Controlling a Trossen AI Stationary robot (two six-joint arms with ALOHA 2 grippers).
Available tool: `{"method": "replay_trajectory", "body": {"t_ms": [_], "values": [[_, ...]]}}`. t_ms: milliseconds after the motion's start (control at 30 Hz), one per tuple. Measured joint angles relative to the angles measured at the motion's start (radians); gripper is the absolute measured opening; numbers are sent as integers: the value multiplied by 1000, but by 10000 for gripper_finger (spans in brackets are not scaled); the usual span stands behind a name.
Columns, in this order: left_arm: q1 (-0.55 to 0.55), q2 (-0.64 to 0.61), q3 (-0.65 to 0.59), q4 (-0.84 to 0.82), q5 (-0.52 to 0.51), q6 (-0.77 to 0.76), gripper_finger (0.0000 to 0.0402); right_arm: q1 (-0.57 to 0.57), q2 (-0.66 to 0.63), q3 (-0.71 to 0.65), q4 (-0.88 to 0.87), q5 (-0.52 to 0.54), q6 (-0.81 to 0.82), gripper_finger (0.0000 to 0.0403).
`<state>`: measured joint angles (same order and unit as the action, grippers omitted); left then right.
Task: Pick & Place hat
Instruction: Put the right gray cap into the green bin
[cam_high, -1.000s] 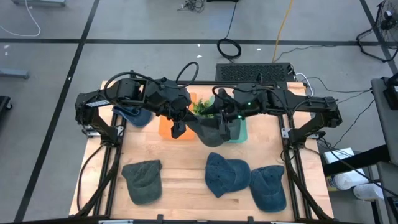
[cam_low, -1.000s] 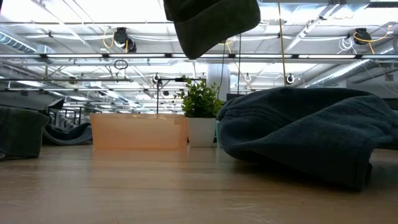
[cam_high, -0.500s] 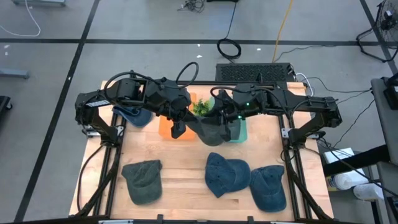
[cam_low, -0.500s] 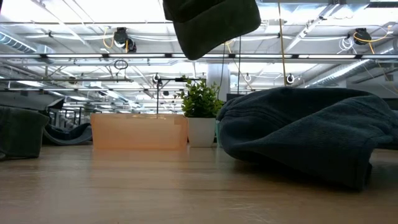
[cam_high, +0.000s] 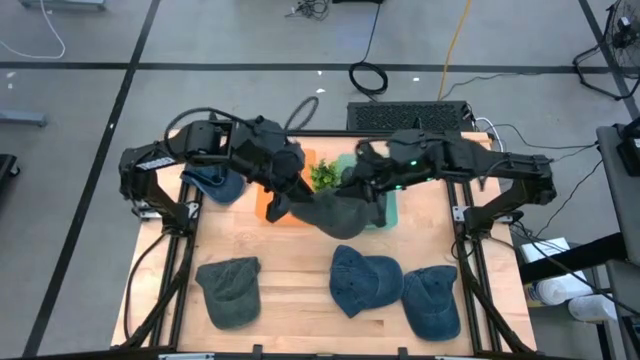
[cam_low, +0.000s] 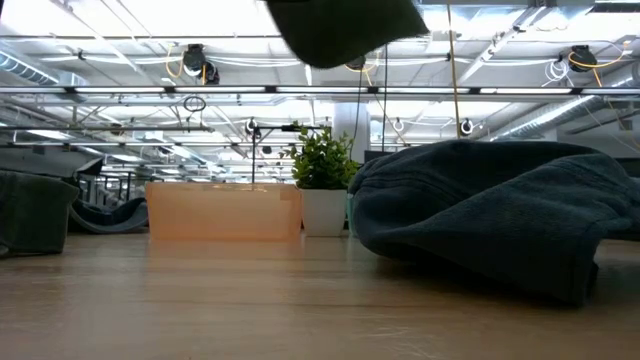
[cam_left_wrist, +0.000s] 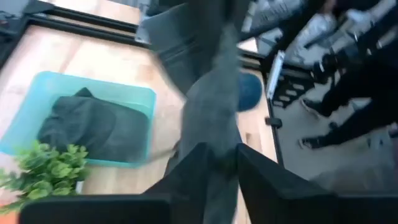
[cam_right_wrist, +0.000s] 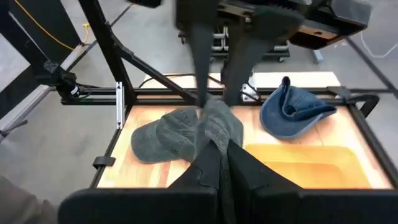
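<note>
Right end effector holds dark hat (cam_high: 335, 212) as left opens to release it; teal bin (cam_left_wrist: 136, 94) holds another.

Both arms are matte black, built of boxy links and rounded joint housings. Black cables loop over the left arm (cam_high: 215, 145) near its shoulder. A small green light glows on the right arm (cam_high: 440, 160). Each tool ends in two flat, dark, tapering fingers (cam_right_wrist: 245, 165).
</note>
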<state>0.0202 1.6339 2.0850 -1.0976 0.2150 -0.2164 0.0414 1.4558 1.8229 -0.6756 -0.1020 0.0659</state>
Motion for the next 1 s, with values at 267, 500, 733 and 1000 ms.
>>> {"method": "replay_trajectory", "body": {"t_ms": [267,500,733,1000], "values": [[48,-10,-1,3,-4,-25,172,-2,-101,0,-64,2,-3,0],[71,-8,-1,4,84,8,222,-5,-161,0,-175,172,42,0],[81,-8,-1,33,156,13,247,-65,-177,0,-232,117,90,0],[78,-42,1,120,237,4,260,-181,-178,0,-227,-74,112,0]]}}
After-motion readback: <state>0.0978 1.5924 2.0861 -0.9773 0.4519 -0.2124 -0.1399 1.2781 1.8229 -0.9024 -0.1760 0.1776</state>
